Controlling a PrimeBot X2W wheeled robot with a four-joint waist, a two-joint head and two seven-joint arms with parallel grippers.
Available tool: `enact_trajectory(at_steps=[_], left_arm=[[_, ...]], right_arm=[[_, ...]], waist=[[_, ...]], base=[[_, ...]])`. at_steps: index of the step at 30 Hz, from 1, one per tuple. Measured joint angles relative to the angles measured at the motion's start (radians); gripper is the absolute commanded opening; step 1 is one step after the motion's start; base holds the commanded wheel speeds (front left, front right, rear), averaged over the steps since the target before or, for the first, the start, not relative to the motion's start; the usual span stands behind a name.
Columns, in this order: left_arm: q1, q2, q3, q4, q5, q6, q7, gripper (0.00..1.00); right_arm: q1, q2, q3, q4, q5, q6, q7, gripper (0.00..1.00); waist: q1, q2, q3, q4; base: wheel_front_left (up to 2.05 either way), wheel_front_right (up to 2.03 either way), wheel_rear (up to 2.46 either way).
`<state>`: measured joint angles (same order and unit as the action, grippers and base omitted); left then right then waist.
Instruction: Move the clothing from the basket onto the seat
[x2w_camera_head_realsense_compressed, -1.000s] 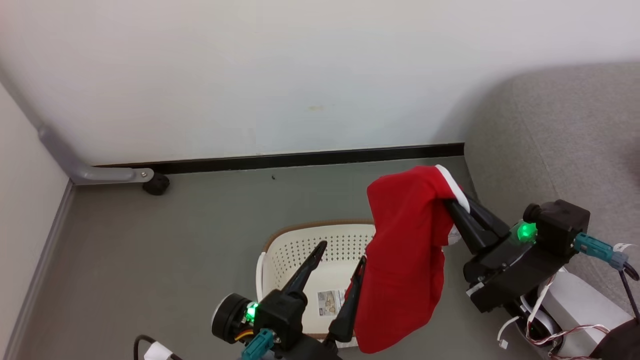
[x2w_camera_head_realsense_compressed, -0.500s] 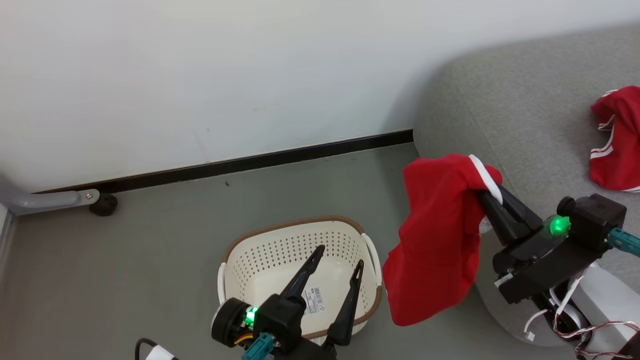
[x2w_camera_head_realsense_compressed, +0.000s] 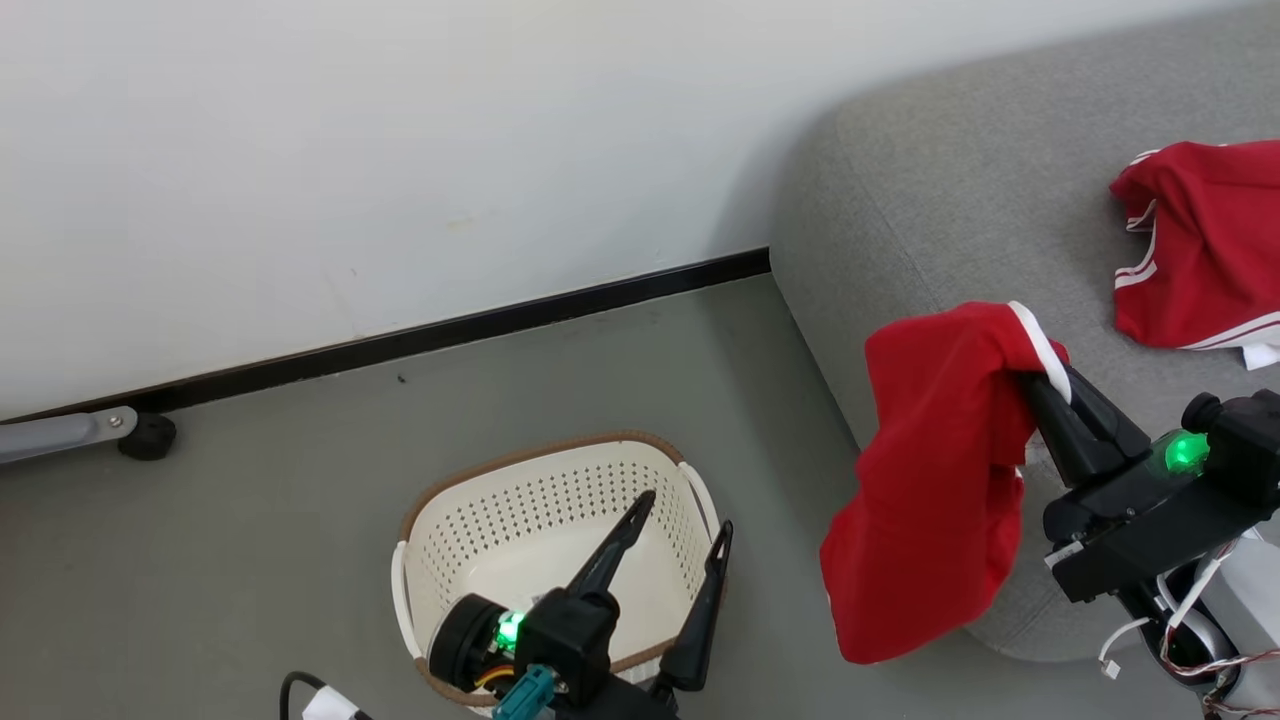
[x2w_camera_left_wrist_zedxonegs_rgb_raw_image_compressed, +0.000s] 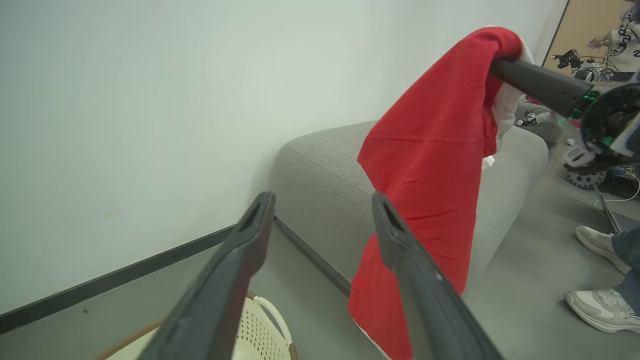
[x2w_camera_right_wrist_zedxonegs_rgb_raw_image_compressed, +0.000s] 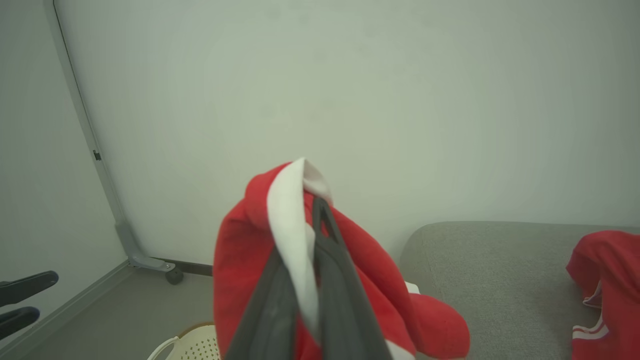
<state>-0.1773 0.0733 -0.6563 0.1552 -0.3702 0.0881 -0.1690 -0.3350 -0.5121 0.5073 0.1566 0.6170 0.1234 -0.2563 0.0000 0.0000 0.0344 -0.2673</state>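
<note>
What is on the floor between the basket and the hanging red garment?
Nothing: in the head view, bare grey floor separates the basket from the garment hanging from the right claw.

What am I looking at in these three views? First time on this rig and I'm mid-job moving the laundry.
You are driving a two-armed robot. The head view looks down from its head. Each wrist view looks along one arm's two dark fingers.

In the head view, the right gripper is shut on the red clothing, which hangs in the air beside the front edge of the grey seat. The right wrist view shows the same hold up close: the fingers pinch the white trim.

The left gripper is open and holds nothing, above the white basket on the floor. What shows of the basket's inside holds no clothes.

A second red garment lies on the seat. In the left wrist view a person's shoes stand nearby.
</note>
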Motion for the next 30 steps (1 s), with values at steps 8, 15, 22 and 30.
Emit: enact_trajectory(at_steps=[8,15,22,30], left_arm=[[-0.021,-0.004,-0.012,0.016,0.0,-0.001,-0.001,1.0],[-0.021,-0.004,-0.021,0.026,0.0,-0.002,-0.01,1.0],[-0.032,-0.009,-0.042,0.035,0.0,-0.009,-0.01,1.0],[-0.043,-0.011,-0.069,0.035,0.0,-0.009,-0.01,1.0]], right_arm=[[0.024,-0.016,-0.032,-0.012,-0.001,0.0,0.0,0.0],[0.036,-0.016,-0.047,-0.019,-0.002,0.0,0.0,0.0],[0.042,-0.019,-0.071,-0.023,-0.005,0.0,0.0,0.0],[0.021,-0.053,-0.112,-0.02,0.0,0.0,0.0,0.0]], waist=[[0.0,0.0,0.005,-0.018],[0.0,0.0,0.009,-0.025],[0.0,0.0,0.02,-0.024],[0.0,0.0,0.046,-0.003]], base=[[0.0,0.0,0.0],[0.0,0.0,0.0],[0.0,0.0,0.0],[0.0,0.0,0.0]])
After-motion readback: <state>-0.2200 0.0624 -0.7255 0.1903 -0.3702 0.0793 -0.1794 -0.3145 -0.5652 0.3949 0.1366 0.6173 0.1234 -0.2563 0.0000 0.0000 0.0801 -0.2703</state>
